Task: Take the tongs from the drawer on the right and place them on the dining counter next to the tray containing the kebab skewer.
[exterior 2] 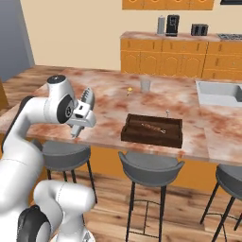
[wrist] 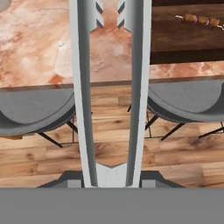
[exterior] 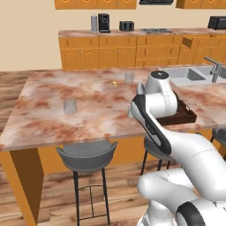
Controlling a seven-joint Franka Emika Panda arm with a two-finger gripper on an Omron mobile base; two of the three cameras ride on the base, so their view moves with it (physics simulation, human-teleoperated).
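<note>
Two long grey arms of the tongs [wrist: 111,92] run up the middle of the hand view, joined at the near end and spread to scalloped tips at the far end. Claw [exterior 2: 84,116] is closed narrow on the joined end, tongs held; in the right base view they stick up and out from the hand, tips [exterior 2: 88,97] raised above the tabletop's near edge.

Tabletop [exterior: 48,95]: marbled pink-and-white stone over orange cabinets. Claw hangs at its near edge, tong tips over the stone, handle end over the wood floor [wrist: 109,151] and between two grey stools [wrist: 30,109].

Tray [exterior 2: 152,130]: dark brown, low, thick-walled, sits flat on the tabletop near its front edge, off to the right of the claw and apart from it. Kebab skewer [exterior 2: 152,126] lies inside along the tray's length; the hand view catches its end [wrist: 200,20] at upper right.

Two clear tumblers stand on the stone, one near the far side [exterior: 128,77], one left of the arm [exterior: 70,106]. Sink [exterior: 187,76] set in at far right. Back counter carries a coffee machine [exterior: 103,23] and toaster [exterior: 126,26].
</note>
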